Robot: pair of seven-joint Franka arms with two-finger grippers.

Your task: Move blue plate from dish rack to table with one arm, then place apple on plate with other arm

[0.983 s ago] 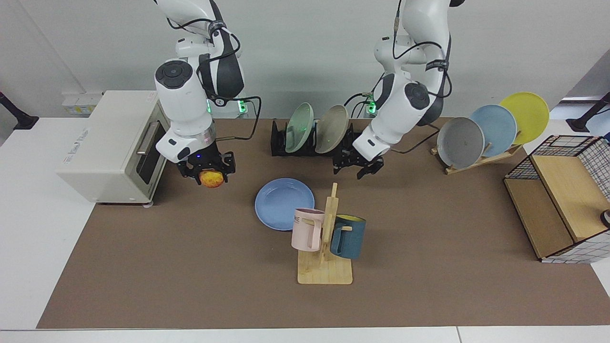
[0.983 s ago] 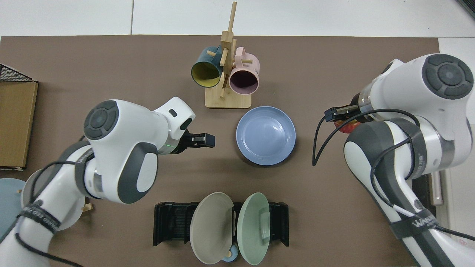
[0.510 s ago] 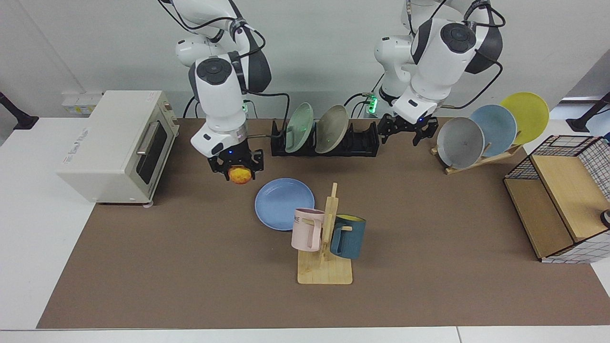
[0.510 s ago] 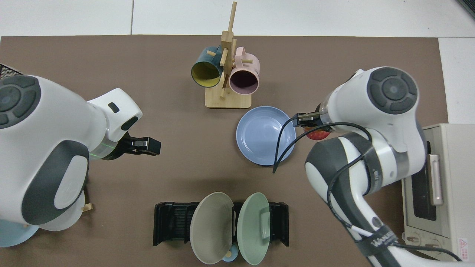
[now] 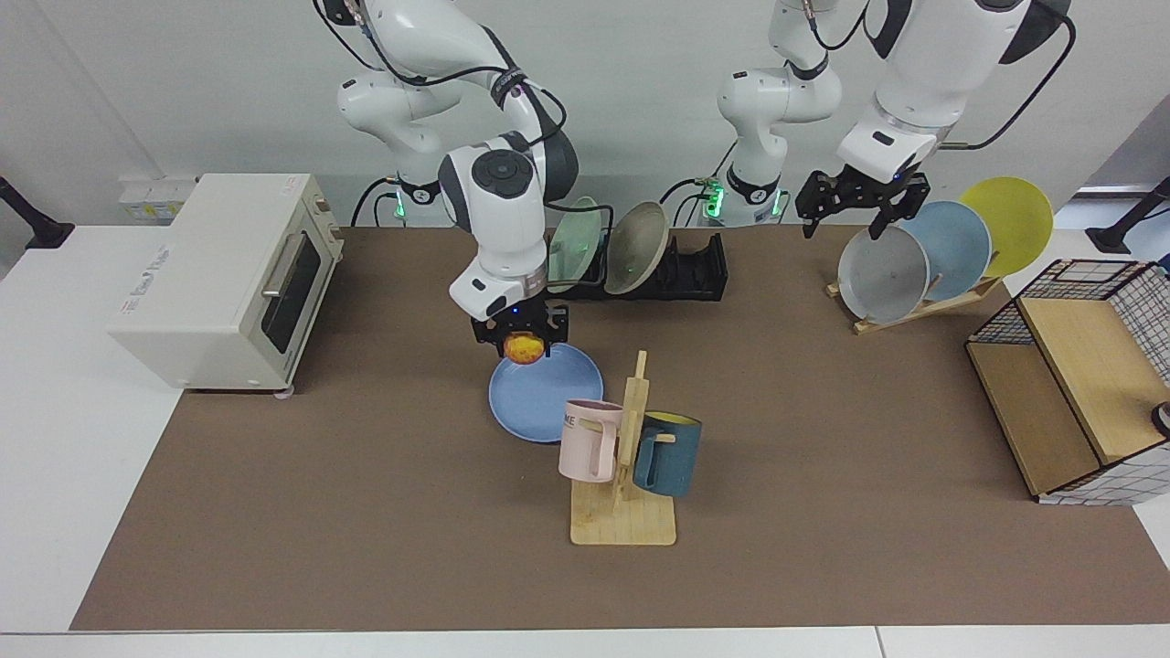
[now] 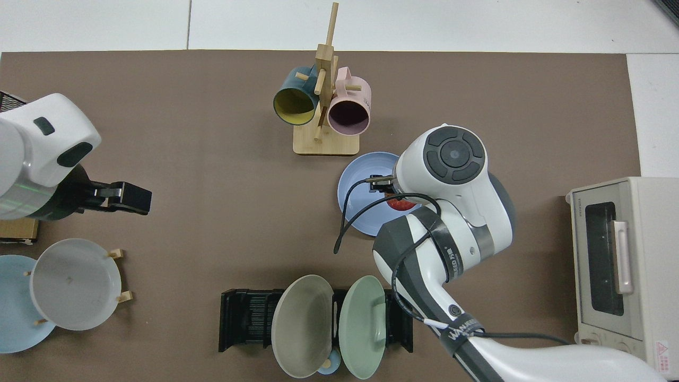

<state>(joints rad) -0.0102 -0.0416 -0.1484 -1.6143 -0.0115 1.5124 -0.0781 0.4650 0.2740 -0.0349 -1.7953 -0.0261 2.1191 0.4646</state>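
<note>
Your right gripper (image 5: 521, 343) has its fingers closed around the apple (image 5: 524, 348). It holds the apple up in the air over the far edge of the blue plate (image 5: 539, 395). In the top view the apple (image 6: 399, 203) peeks out from under the arm's wrist, over the blue plate (image 6: 359, 192). The apple is not touching the plate.

The blue plate lies flat on the table (image 5: 366, 512). It is in front of the dish rack (image 5: 681, 274), well apart from it. The mug stand (image 5: 626, 475) is just beside the plate, on the side away from the rack. A pink mug (image 5: 590, 440) and a dark blue mug (image 5: 669, 453) hang on it.

The dish rack holds a green plate (image 5: 574, 245) and a grey-brown plate (image 5: 637, 247), both standing on edge.

Your left gripper (image 5: 857, 203) is up high, far from the blue plate. Its fingers are apart and hold nothing. It hangs near the wooden plate stand (image 5: 914, 306), which holds a grey plate (image 5: 879, 274), a pale blue plate (image 5: 951, 242) and a yellow plate (image 5: 1010, 219). This arm has moved up and aside.

A toaster oven (image 5: 219, 279) sits off to the other side of the blue plate.
</note>
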